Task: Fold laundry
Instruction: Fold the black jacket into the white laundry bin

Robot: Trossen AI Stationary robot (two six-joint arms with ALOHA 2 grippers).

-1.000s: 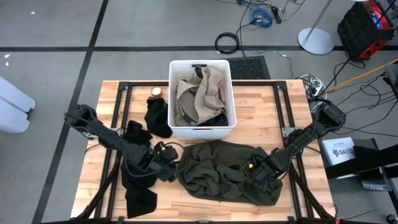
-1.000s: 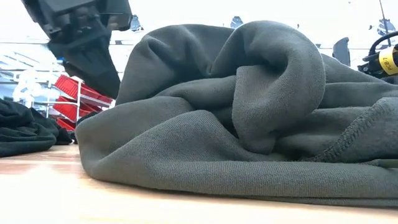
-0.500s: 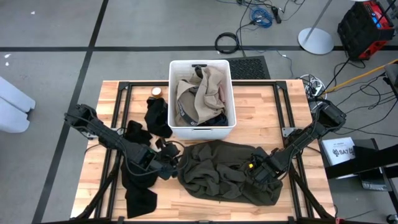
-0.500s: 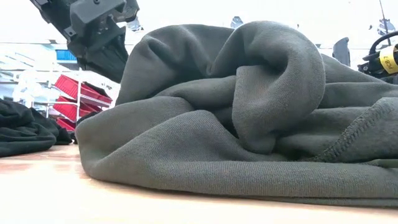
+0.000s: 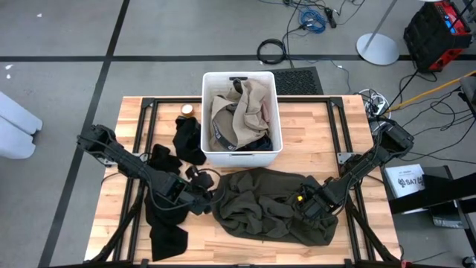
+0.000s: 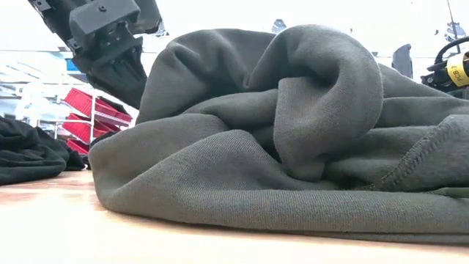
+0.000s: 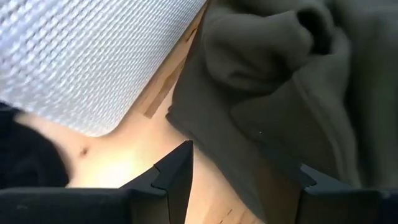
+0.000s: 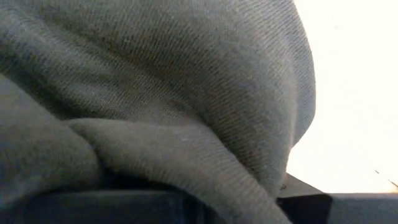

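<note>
The large dark olive-grey garment (image 5: 271, 205) lies crumpled on the wooden table in front of the white bin, its underside on the tabletop; it fills the low view (image 6: 278, 147). My left gripper (image 5: 206, 195) is open at the garment's left edge. In the left wrist view (image 7: 245, 171) one finger (image 7: 180, 168) stands over bare wood and the other (image 7: 311, 180) at the cloth, with the garment's edge (image 7: 211, 143) between them; touch does not show. My right gripper (image 5: 309, 208) sits low on the garment's right part, and cloth (image 8: 155, 93) fills its wrist view.
The white bin (image 5: 277, 112) at the table's far middle holds a beige-tan garment (image 5: 245, 108) and darker cloth. Black garments lie at the left: one beside the bin (image 5: 190, 141), one under my left arm toward the near edge (image 5: 163, 227). A small round tan thing (image 5: 187, 110) lies by the bin.
My left gripper has moved a little toward the table's far side, at the olive garment's left edge, and has stayed open. The garment and my right arm have kept still.
</note>
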